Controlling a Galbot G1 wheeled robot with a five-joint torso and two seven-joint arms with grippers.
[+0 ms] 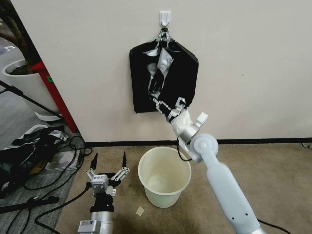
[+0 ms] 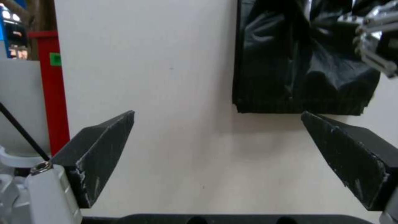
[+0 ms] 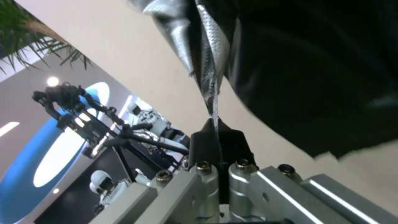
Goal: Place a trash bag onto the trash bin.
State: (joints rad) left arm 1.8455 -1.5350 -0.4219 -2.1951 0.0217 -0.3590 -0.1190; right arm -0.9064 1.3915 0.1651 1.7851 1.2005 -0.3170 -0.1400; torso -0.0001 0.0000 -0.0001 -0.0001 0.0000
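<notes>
At the lower left of the head view the left hand (image 1: 109, 164) waits low over the carpet, its two black pointed fingers (image 1: 94, 161) spread wide and gripping nothing, aimed toward the wall so that it stays out of the other arm's way. Just to its right, at lower centre, the round cream-white plastic trash bin (image 1: 164, 177) stands upright and unlined on the floor, close to the dark skirting, its mouth open upward and apparently ready for lining. Above and beyond it the right arm reaches up from the lower right, and the right hand (image 1: 155, 101) has its fingers pinched closed on a silver-grey taped strip (image 3: 212, 84) of the thin glossy black plastic trash bag (image 1: 177, 78), which the wrist view shows running straight into the closed jaws. The bag hangs flat against the wall from a small white wall hook (image 1: 164, 18) at upper centre, directly over the bin. Bare carpet lies open to the right of the bin; the black cables (image 1: 70, 152) crowd the left edge.
</notes>
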